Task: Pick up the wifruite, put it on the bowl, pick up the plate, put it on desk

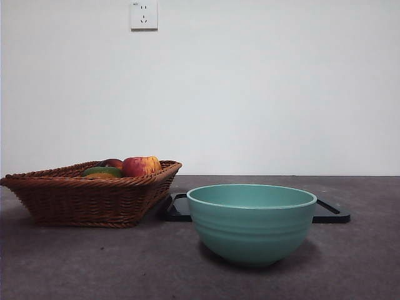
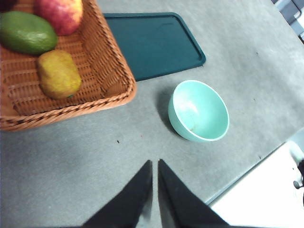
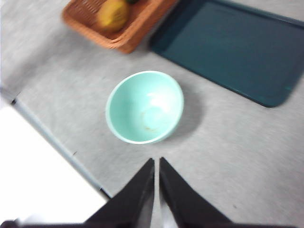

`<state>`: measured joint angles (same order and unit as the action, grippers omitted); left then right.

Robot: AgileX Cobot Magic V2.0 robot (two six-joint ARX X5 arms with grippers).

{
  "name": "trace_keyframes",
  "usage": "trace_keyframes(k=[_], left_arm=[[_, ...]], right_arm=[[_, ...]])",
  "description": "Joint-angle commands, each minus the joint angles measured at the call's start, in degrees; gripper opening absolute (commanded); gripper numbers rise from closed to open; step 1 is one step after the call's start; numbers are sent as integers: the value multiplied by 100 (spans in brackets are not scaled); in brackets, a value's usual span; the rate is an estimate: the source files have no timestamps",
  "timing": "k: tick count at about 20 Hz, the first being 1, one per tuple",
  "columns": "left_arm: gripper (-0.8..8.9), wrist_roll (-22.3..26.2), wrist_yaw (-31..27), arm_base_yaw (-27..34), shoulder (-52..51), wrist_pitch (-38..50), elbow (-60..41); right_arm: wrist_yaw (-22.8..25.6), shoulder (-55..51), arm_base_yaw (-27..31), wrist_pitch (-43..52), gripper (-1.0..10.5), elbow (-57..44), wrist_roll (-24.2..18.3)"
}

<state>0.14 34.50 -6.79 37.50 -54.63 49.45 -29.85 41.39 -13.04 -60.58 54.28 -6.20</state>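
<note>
The wifruite (image 2: 59, 73), a small orange-brown fruit, lies in a woven brown basket (image 2: 109, 97) beside a red-and-yellow apple (image 2: 61, 14) and a green fruit (image 2: 27, 32). It also shows in the front view (image 1: 102, 176) and the right wrist view (image 3: 113, 14). The teal bowl (image 1: 251, 222) stands empty on the grey desk (image 1: 94, 262). It also shows in both wrist views (image 2: 199, 111) (image 3: 145, 107). A flat dark teal plate (image 2: 152, 42) lies behind the bowl, next to the basket. My left gripper (image 2: 155, 164) and right gripper (image 3: 156, 161) are shut, empty, and high above the desk.
The basket (image 1: 87, 200) stands at the left in the front view, its corner touching or overlapping the plate (image 1: 331, 214). The desk's front edge (image 3: 57, 147) runs close to the bowl. A wall socket (image 1: 144, 15) sits on the white wall behind.
</note>
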Motion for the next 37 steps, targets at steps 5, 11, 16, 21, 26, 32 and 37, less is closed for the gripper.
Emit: trace_keyframes(k=[5,11,16,21,26,32,37], left_arm=[[355,44,24,-9,28,39,111],[384,-26,20,-9,33,101,111],[384,-367,-155,-66,385,643,315],[383,-411,-1010,-435,1429,671,1056],[375,-442,-1683,-892,2673,968,1567],[375,-732,-2614,-1252,4024,1729,1668],[375,-734,-3112,-1443,5027,2175,1668]], right_arm=[[-13,46,-109,55,324,109,-20],[-13,46,-109,55,337,109,-17],[-15,46,-109,96,337,109,24],[-13,46,-109,103,337,109,24],[-13,46,-109,127,337,109,24],[-13,46,-109,140,337,109,44],[-13,46,-109,142,337,109,87]])
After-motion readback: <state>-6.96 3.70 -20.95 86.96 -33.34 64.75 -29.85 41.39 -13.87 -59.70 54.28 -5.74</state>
